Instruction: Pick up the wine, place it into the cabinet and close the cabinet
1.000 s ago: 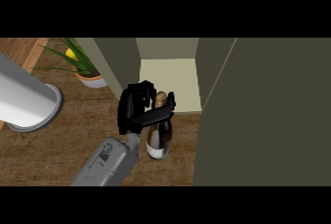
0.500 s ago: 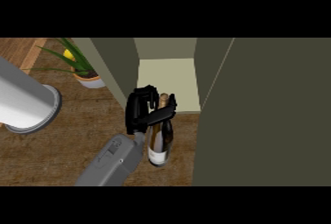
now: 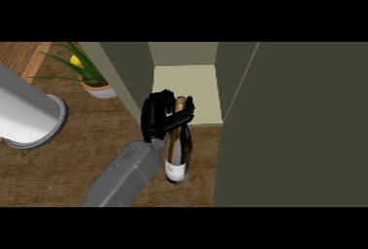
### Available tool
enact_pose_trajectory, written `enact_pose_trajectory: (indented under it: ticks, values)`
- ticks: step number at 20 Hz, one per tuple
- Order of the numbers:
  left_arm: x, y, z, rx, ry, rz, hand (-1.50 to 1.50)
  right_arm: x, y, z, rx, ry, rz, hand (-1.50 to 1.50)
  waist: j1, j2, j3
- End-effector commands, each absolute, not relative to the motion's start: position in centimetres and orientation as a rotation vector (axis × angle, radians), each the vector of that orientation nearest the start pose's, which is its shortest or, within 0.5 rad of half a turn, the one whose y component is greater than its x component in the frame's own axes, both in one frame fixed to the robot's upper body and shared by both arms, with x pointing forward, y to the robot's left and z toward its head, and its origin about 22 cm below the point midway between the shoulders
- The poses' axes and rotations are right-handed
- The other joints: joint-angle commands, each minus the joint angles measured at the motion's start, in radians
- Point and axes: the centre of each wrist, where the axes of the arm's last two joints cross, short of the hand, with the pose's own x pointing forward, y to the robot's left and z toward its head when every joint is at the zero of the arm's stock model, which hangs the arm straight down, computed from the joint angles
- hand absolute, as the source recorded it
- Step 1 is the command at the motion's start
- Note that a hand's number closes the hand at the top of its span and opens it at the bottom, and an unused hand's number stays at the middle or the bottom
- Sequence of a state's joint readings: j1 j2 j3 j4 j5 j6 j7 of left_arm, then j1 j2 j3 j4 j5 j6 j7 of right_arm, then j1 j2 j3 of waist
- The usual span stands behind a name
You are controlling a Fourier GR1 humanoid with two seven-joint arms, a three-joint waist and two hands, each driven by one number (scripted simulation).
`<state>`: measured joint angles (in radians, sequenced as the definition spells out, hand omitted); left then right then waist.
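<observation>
Head view: left hand (image 3: 159, 119) curled round the upper body of the wine (image 3: 176, 148), neck aimed at the open cabinet (image 3: 185, 92) for a straight slide in; base out over the bench (image 3: 64, 170). Right hand unseen.

The wine bottle (image 3: 176, 154) is dark, near black, with a tan top at 12 o'clock and a white label with dark print towards its base at 6 o'clock. The hand (image 3: 159, 118) curled round it is black, on a grey forearm (image 3: 126, 177). The cabinet (image 3: 295, 121) is dull olive-green outside, with a pale cream shelf (image 3: 194, 87) inside. The counter (image 3: 86, 146) shows brown wood grain. At 9 o'clock stands a white-grey cylinder (image 3: 28, 116); at 11 o'clock, a green-leaved plant (image 3: 82, 65) with a yellow spot, in a pale pot (image 3: 99, 89).
</observation>
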<state>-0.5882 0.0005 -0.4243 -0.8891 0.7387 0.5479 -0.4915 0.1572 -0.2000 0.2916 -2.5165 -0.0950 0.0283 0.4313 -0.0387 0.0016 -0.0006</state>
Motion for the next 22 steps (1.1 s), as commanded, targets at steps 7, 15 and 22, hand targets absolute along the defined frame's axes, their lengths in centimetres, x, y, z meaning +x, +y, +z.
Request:
enact_pose_trajectory:
  ticks: [7,15,22]
  values:
    - [36.5,9.0,-1.4,-0.097,-1.584,0.324,1.5,8.6,-21.8,20.1,0.35,-1.926,0.325,-1.5,-0.007,0.002,0.001]
    - [39.2,8.3,1.2,-0.085,-1.602,0.355,1.5,9.9,-21.8,19.3,0.351,-1.914,0.304,-1.5,-0.003,0.005,0.001]
    - [41.8,8.7,3.8,0.062,-1.637,0.288,1.5,10.1,-21.5,19.1,0.357,-1.927,0.285,-1.5,0.002,0.004,0.001]
